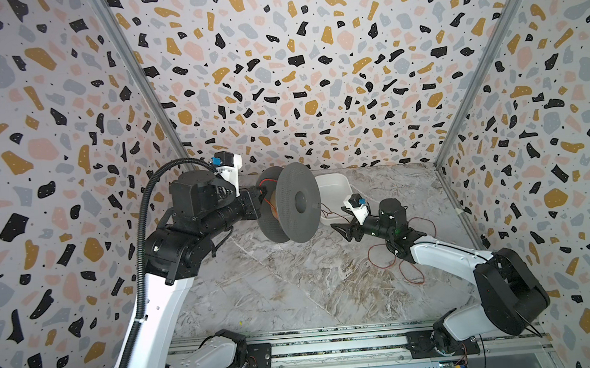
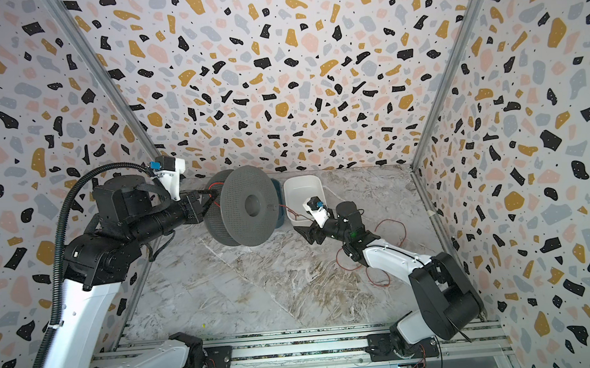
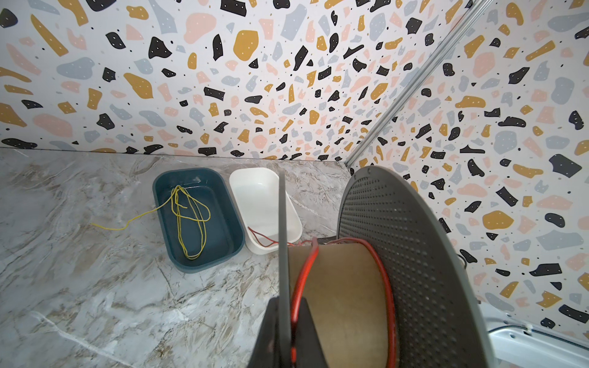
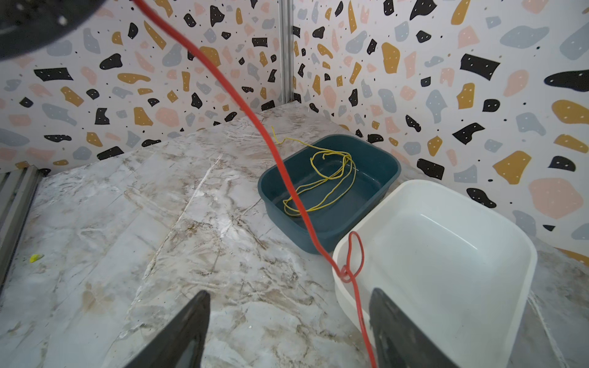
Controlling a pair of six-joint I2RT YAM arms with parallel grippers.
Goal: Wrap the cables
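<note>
Marbled grey surface (image 1: 293,284) boxed in by terrazzo-print walls; at its far side a blue tub (image 3: 165,204) holding a coil of yellow wire (image 3: 191,223) sits just beside a white tub (image 4: 424,184). The left hand (image 1: 260,195), pressed together, pinches one flange of a grey spool (image 1: 297,191) and holds it off the surface. The cables (image 4: 251,111), thin red wire, circle the spool's brown core right beside that hand's fingers. One strand then runs down past the blue tub, forms a small loop at the white tub's rim, and passes between the fingers of the right hand (image 4: 290,294). That hand is spread wide, low beside the white tub; the strand runs close to one finger, not pinched. In both top views more red wire lies in loose loops on the surface around the right arm.
</note>
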